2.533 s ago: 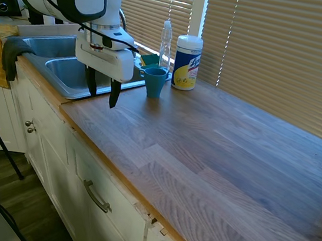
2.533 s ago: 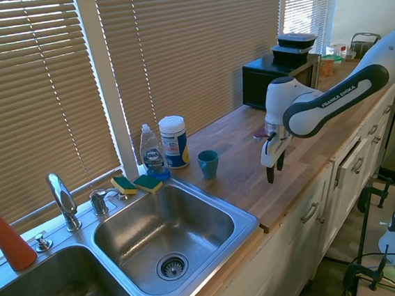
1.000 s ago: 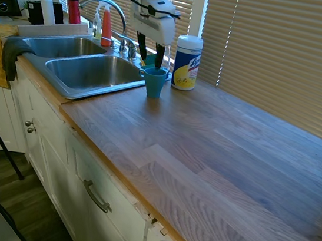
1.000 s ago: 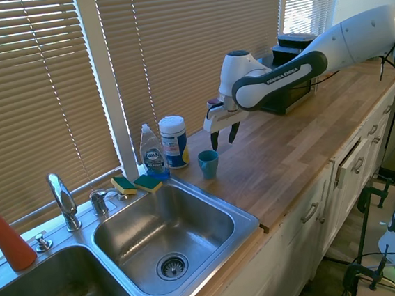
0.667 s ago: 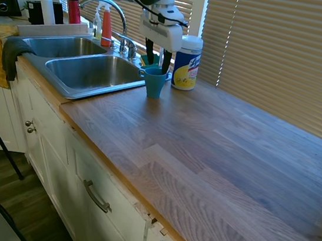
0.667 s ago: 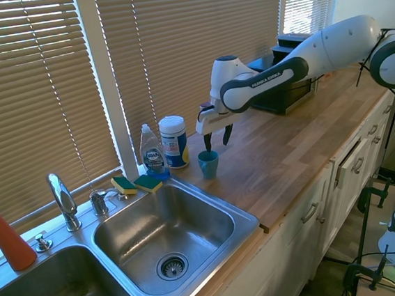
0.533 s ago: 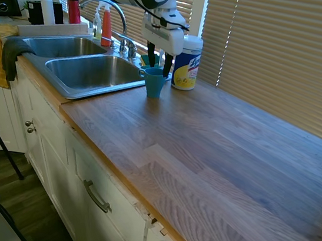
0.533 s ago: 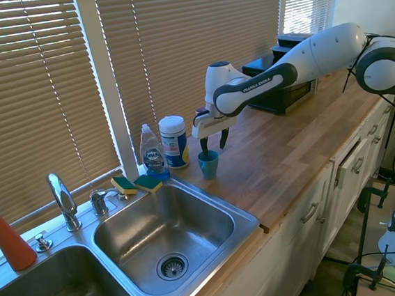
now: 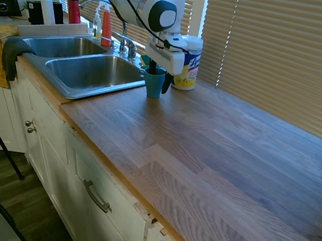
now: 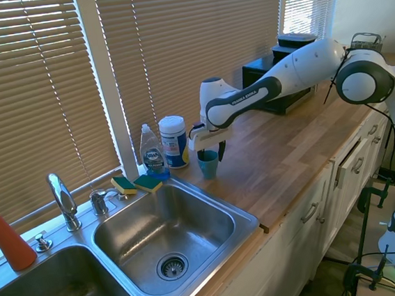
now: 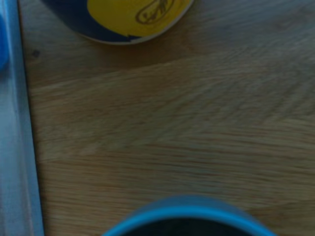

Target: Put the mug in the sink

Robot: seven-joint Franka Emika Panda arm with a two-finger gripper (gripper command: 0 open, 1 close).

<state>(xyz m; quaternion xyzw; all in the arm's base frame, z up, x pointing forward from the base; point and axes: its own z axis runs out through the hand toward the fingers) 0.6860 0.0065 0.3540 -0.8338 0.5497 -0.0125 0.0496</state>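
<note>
While the gripper (image 9: 158, 80) sits down at the mug (image 9: 153, 82), the step in hand reads as the grasp. Left to right in the first exterior view: sink (image 9: 84, 69) with two steel basins and faucet (image 9: 107, 7), then the mug just beside the sink's near edge on the bench (image 9: 216, 151), then the wipes canister (image 9: 187, 63) right behind it. Fingers (image 9: 167, 82) are spread, one seems to dip inside the mug, the other outside its wall on the canister side; not closed on anything yet, as far as these views show. To do it well: pinch the wall squarely, get low enough for a firm hold, keep clear of the canister, then lift straight before swinging toward the basin. Risk is tipping the mug if the close is off-centre. Mug: small, teal-blue, slightly tapered, upright, open top, handle toward the sink side. Wrist view shows only its blue rim, blurred.
</note>
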